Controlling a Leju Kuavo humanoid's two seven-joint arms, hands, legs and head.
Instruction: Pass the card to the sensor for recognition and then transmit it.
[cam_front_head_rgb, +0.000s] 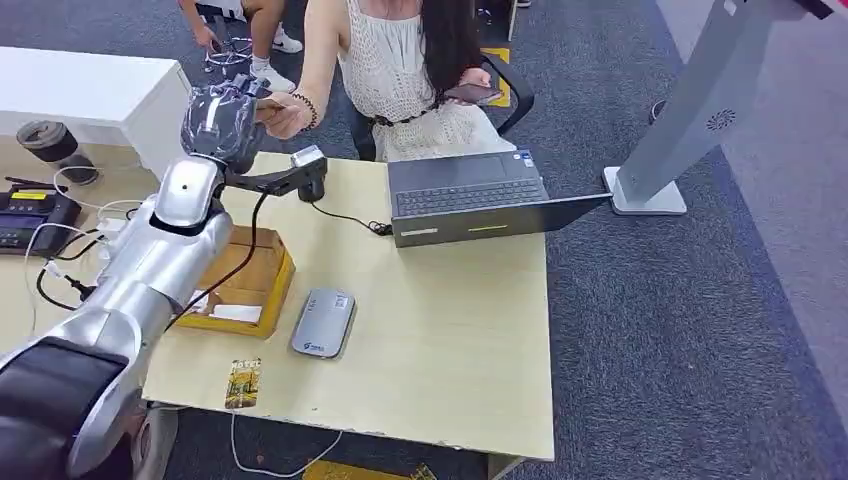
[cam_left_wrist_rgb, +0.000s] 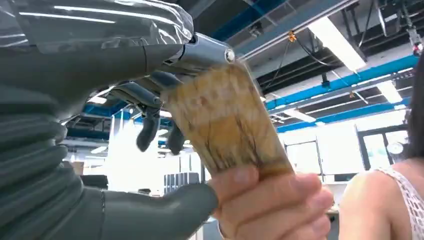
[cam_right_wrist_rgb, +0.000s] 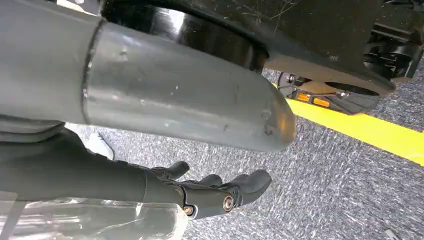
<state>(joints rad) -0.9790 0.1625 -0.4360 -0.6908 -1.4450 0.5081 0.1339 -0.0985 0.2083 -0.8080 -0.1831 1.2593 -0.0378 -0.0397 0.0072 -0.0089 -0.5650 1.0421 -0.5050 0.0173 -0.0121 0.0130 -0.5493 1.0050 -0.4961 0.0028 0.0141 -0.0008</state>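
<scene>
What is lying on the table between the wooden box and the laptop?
In the head view, a grey card reader and a black cable lie between the wooden box and laptop.

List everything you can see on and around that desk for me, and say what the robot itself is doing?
card: one, yellow-brown, held in a person's hand, against the open left hand
second card: one, yellow-brown, near desk edge
sensor: one, silver-grey, flat on the desk beside the box
box: one, wooden, open, left of the sensor
laptop: one, dark grey, open, far side of the desk
desk: one, pale wood
person: one, white knitted top, seated behind the desk, phone in the other hand
person's hand: one, gripping the card's end
left hand: grey, raised, open, touching the card
right hand: dark, hanging over grey carpet, holding nothing
</scene>
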